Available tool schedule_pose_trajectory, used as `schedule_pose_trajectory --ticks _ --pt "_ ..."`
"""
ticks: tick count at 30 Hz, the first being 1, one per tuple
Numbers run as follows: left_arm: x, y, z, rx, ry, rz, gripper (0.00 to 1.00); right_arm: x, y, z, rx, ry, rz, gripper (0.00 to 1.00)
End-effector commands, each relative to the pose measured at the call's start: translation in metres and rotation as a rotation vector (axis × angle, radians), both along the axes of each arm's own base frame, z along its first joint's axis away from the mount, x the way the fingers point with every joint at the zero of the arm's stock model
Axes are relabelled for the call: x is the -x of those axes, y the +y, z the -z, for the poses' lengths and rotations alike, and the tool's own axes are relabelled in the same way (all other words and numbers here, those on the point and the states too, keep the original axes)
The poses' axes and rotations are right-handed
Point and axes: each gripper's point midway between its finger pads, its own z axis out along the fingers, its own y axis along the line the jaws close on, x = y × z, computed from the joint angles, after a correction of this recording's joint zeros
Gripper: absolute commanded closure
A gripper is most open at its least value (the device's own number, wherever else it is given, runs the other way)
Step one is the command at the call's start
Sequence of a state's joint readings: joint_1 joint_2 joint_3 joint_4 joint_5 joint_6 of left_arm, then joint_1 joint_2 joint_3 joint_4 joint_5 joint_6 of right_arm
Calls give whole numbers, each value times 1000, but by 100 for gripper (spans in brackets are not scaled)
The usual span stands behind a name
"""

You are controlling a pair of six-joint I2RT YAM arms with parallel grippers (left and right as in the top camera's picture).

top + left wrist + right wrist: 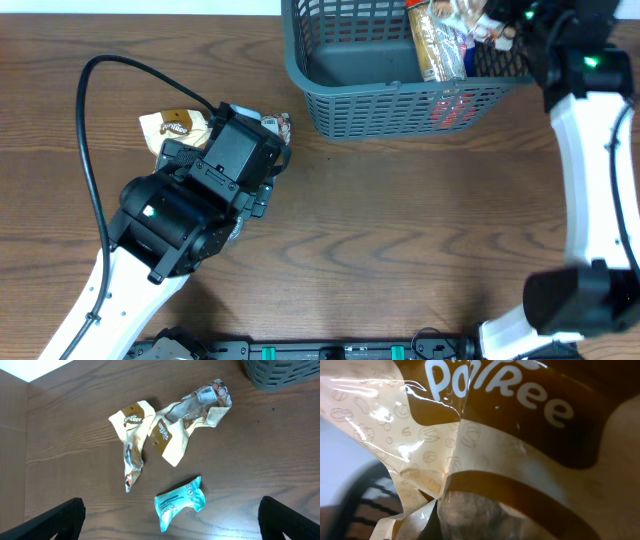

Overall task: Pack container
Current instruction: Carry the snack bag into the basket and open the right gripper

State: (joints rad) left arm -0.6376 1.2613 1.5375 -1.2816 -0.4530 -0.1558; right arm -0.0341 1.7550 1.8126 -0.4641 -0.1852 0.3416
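Note:
The container (400, 100), a dark grey-blue lattice basket, stands at the top of the overhead view; its corner shows in the left wrist view (280, 372). My right gripper (497, 30) is over the basket's right end, shut on a cream-and-brown snack packet (437, 45) that fills the right wrist view (520, 435); the fingers are hidden there. My left gripper (170, 507) is open above the table, and a small teal packet (181, 501) lies well below its fingers. Two crumpled cream-and-brown packets (135, 435) (195, 410) lie just beyond it.
Something red (455, 108) shows through the basket's front wall. The left arm's black cable (90, 150) loops over the table's left side. The crumpled packets lie partly under the left arm in the overhead view (175, 125).

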Motion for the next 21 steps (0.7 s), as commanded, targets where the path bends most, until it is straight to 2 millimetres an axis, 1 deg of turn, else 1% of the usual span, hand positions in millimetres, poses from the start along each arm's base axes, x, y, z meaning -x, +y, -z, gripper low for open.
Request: schedule_pose_trajectory --ticks 1,4,7,10,11,12,14,16,19,21 --pt "-2 2 -1 -16 -7 -10 1 -7 -1 21 50 42 0 99" --pt "-2 2 -1 -16 -7 -10 1 -13 -2 51 65 113 -9 99" --pt "-2 2 -1 -16 -7 -10 1 -16 -2 76 69 178 -15 99" --pt "-2 2 -1 -16 -7 -10 1 -18 -2 96 67 226 -17 99" --pt "-2 2 -1 -16 -7 -10 1 -18 -2 101 67 239 -17 97" --pt "-2 2 -1 -16 -7 -10 1 -19 -2 104 66 247 -17 91" --pt "-2 2 -1 -16 -7 -9 1 -19 -2 110 68 260 -15 85" --pt "-2 2 -1 -16 -7 -9 1 -19 -2 111 67 264 -15 73" --pt "-2 2 -1 -17 -7 -10 1 -19 -2 111 66 264 -15 69" --pt "-2 2 -1 -17 -7 -10 2 -19 -2 111 63 265 -14 62"
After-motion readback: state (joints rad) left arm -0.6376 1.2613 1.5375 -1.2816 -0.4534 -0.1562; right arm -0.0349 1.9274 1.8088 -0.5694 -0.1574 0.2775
